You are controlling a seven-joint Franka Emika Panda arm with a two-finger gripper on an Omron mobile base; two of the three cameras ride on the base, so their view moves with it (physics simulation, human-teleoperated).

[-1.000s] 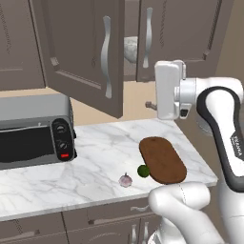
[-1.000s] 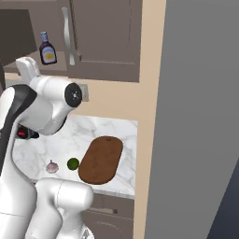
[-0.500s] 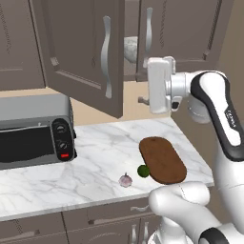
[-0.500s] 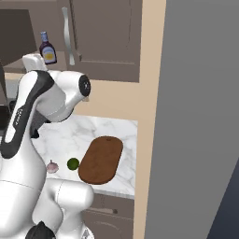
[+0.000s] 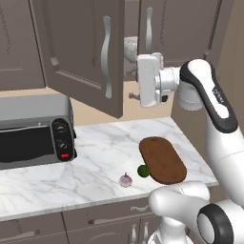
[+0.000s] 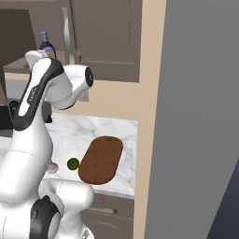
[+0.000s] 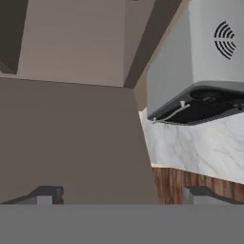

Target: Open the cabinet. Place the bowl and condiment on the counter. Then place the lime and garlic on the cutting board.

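The cabinet's left door (image 5: 81,57) stands swung out over the counter (image 5: 95,152); its right door (image 5: 181,28) is shut. In the gap between them the speckled bowl (image 5: 131,47) shows on the shelf, partly hidden by the open door. The condiment bottle (image 6: 45,44) stands inside the cabinet too. My white hand (image 5: 150,80) hovers at the open door's free edge, just below the bowl. My gripper (image 7: 123,195) is open and holds nothing, with a door panel (image 7: 71,143) close in front. The lime (image 5: 143,170) and garlic (image 5: 125,180) lie on the counter beside the cutting board (image 5: 162,159).
A toaster oven (image 5: 33,131) occupies the counter's left end. A tall grey panel (image 6: 196,116) walls off the right side beyond the counter. Low drawers (image 5: 105,217) run under the counter's front edge.
My arm has swung left and the hand has moved from the right of the cabinet to the open door's edge. The door, lime and garlic have not moved.
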